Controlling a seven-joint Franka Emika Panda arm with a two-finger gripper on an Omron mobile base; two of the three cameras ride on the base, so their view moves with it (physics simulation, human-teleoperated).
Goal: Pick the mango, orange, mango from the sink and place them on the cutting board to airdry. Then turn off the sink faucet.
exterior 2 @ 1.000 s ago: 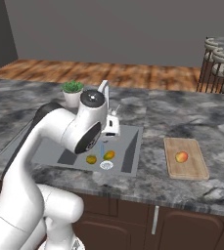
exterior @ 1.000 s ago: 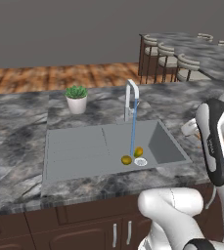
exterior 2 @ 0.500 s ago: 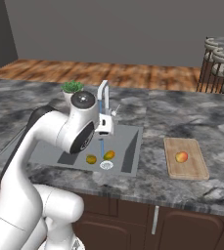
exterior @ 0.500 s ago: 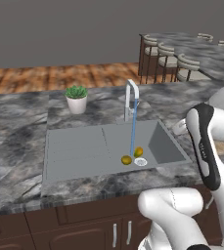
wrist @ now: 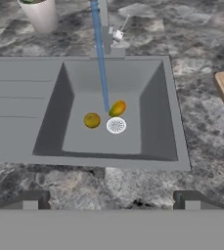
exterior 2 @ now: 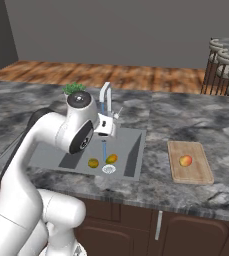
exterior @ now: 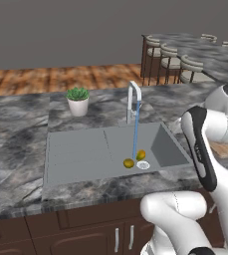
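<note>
Tool (wrist: 111, 197) hovering agape over sink (wrist: 177, 141); mango (wrist: 117, 108) looking wet, slippery, firm, so pinching its narrow middle.

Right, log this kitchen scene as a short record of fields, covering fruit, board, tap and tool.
sink: wide grey recessed sink, ribbed drainboard on one half
fruit in basin: olive-yellow oval fruit and green-and-orange oval fruit, apart, both beside the round white drain
board: light tan wooden cutting board on the counter, one orange-red round fruit on it
tap: silver gooseneck faucet, blue water stream running
plant: small green plant in white pot behind the sink
tool: black two-finger tool open, empty, above the sink's near counter edge
</note>
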